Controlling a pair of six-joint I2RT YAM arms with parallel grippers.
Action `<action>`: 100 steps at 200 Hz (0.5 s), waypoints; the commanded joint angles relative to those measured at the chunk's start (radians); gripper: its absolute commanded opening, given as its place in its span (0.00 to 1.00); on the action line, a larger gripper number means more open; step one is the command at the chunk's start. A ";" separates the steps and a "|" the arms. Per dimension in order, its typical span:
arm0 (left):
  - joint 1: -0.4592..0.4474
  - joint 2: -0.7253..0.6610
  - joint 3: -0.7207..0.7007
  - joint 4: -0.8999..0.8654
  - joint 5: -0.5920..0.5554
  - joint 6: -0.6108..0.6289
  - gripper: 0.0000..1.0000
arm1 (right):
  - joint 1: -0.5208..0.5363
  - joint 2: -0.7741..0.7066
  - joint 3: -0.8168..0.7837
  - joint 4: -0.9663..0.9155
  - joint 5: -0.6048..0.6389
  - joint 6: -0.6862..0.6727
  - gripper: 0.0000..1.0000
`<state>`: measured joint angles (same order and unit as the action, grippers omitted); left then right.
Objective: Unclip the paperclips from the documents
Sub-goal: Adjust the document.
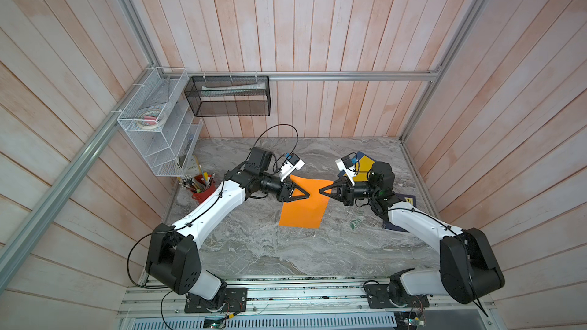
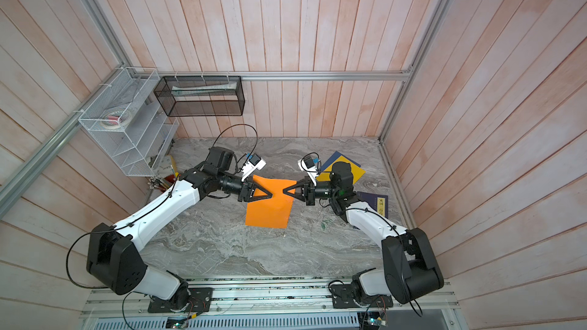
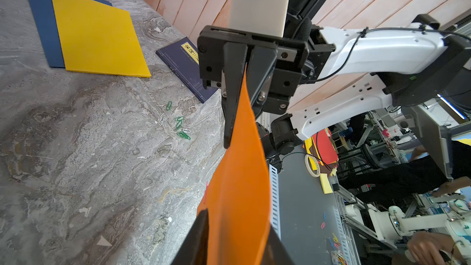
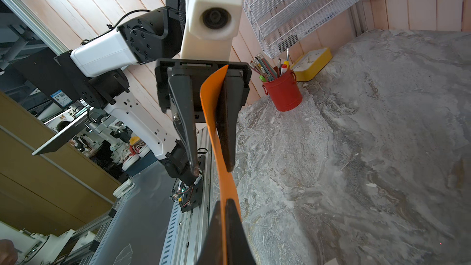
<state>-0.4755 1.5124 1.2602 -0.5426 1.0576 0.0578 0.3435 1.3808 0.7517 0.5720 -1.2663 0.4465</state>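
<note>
Left tool [image 4: 212,169] stands with its jaws apart around the orange sheet [image 1: 305,207], and the paper leans on only one finger [image 4: 228,123]. My right tool [image 3: 230,141] is pinched tight on the sheet's opposite edge. That leaves the orange sheet hanging on edge above the worktop [image 1: 270,249], spanning the two tools and well apart from the navy book [image 3: 183,65].

Several loose paperclips [image 3: 181,130] lie on the worktop just beside that book. The yellow sheet [image 3: 99,31] rests on the dark blue sheet [image 3: 40,21], near the book too.

In the left wrist view I see a small pink mark [image 3: 206,191] on the orange sheet's edge, close to my left tool. I take it for a clip, though it is too small to be sure.

As I judge it, the step in hand is stripping that clip. I would have the right tool hold firm so the sheet stays taut. Then I would close the left tool on the wire alone, not the paper, and draw it straight off the edge in the plane of the sheet. A sideways tug would likely crease or tear the paper. I would release the clip over the pile beside the book.
</note>
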 commanded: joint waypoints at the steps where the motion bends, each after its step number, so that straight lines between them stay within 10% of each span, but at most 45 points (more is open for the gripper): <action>1: 0.004 -0.002 -0.012 0.005 -0.006 -0.005 0.31 | -0.009 -0.021 0.032 -0.052 -0.019 -0.033 0.00; 100: 0.011 0.002 -0.033 0.043 -0.005 -0.039 0.17 | -0.031 -0.032 0.043 -0.068 -0.015 -0.031 0.00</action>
<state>-0.4694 1.5124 1.2465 -0.5228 1.0496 0.0219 0.3187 1.3666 0.7639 0.5110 -1.2663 0.4183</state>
